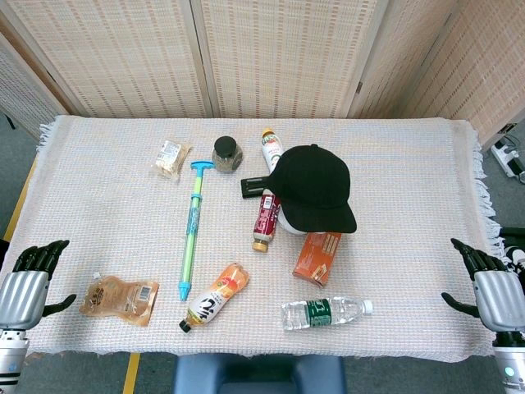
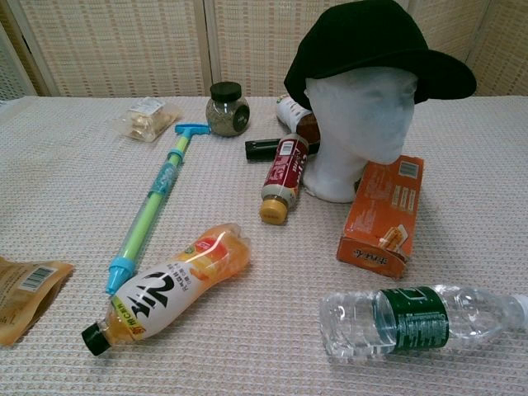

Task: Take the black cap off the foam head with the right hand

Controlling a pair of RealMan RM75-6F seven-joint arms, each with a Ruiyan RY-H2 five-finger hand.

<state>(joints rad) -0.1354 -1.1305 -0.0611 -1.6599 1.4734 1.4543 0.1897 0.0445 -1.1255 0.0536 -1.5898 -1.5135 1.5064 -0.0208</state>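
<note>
Table (image 1: 410,164): you have it covered edge to edge in a pale woven cloth.

Foam head (image 2: 359,115): white, upright, right of centre, facing your 5 o'clock.

Black cap (image 2: 371,41): seated on the foam head, brim pointing to your 5 o'clock; no hand touches it.

Water pump toy (image 1: 190,230): long green tube with blue ends, lying from 12 to 6 o'clock at the head's 9 o'clock.

Clear water bottle (image 2: 421,318): green label, on its side at the head's 6 o'clock, white top toward 3 o'clock; looks nearly empty.

Orange drink bottle (image 2: 169,285): on its side, black top toward 7 o'clock, orange liquid inside.

Orange carton (image 2: 384,214): lying just beside the head's base at 5 o'clock.

Red-label bottle (image 2: 282,177): on its side at the base's 8 o'clock, tan top toward you.

Brown pouch (image 1: 120,299): flat at the table's 8 o'clock.

Glass jar (image 2: 227,109): dark lid, upright, greenish-brown contents.

Clear snack packet (image 1: 170,158): pale pieces inside, at the jar's 9 o'clock.

Left hand (image 1: 29,279): at your 8 o'clock edge, fingers apart, holding nothing.

Right hand (image 1: 488,283): at your 4 o'clock edge, fingers apart, holding nothing, well apart from the cap.
</note>
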